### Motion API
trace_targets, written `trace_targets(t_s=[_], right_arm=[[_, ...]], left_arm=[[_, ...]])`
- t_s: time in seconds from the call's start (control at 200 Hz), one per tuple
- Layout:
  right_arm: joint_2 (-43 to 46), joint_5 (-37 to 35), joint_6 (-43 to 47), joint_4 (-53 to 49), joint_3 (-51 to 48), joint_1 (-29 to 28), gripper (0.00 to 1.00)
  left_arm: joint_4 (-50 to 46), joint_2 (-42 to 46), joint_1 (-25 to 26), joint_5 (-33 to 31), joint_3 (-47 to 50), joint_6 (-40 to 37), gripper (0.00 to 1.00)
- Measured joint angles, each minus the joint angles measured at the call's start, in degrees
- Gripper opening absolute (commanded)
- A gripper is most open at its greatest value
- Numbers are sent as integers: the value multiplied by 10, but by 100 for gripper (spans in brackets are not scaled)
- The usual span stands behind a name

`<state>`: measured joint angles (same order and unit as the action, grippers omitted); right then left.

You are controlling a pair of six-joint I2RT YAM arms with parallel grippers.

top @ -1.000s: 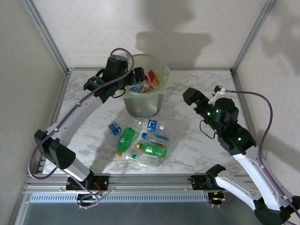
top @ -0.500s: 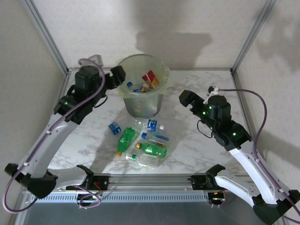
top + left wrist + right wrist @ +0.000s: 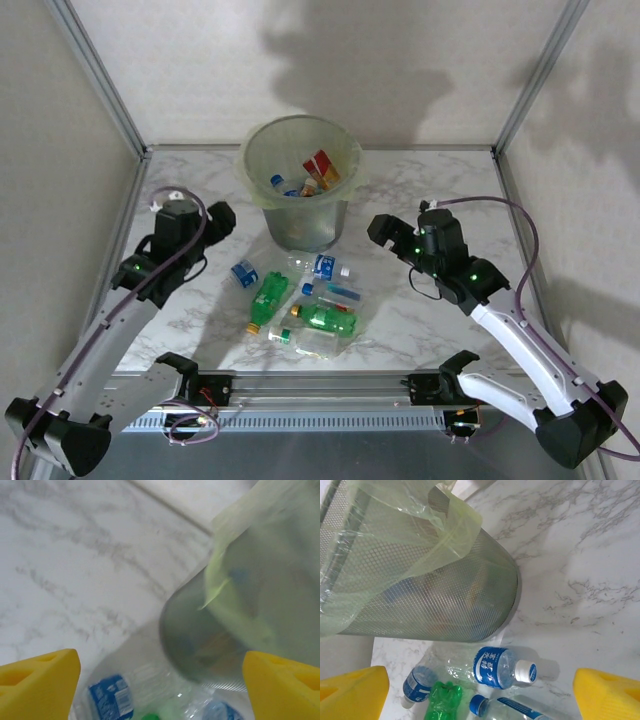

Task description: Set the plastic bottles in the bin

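Left wrist: bin (image 3: 260, 585) seemingly farther now

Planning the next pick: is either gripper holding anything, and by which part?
Nothing is held; the left gripper and right gripper both stand open and empty.

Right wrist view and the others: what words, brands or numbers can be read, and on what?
No text reads clearly enough to quote.
Blue-label bottle near the bin: white characters, too blurred to read.
Second blue-label bottle: print too small.
Blue label in the left wrist view: blurred.
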<state>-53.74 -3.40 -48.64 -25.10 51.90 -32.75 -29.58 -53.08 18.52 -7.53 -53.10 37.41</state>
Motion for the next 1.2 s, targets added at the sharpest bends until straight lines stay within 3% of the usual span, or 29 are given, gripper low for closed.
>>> trace_targets(t_s=[0.265,0.706,1.202], right_arm=[[0,6,-2,2,-16,0,95],[0,17,-17,9,-33,0,95],[-10,21,-19,20,-34,0,95]], left_arm=[[17,-31,0,48,110,5,88],[89,-127,0,78,130,-19,92],[120,-171,0,91,151,-34,92]])
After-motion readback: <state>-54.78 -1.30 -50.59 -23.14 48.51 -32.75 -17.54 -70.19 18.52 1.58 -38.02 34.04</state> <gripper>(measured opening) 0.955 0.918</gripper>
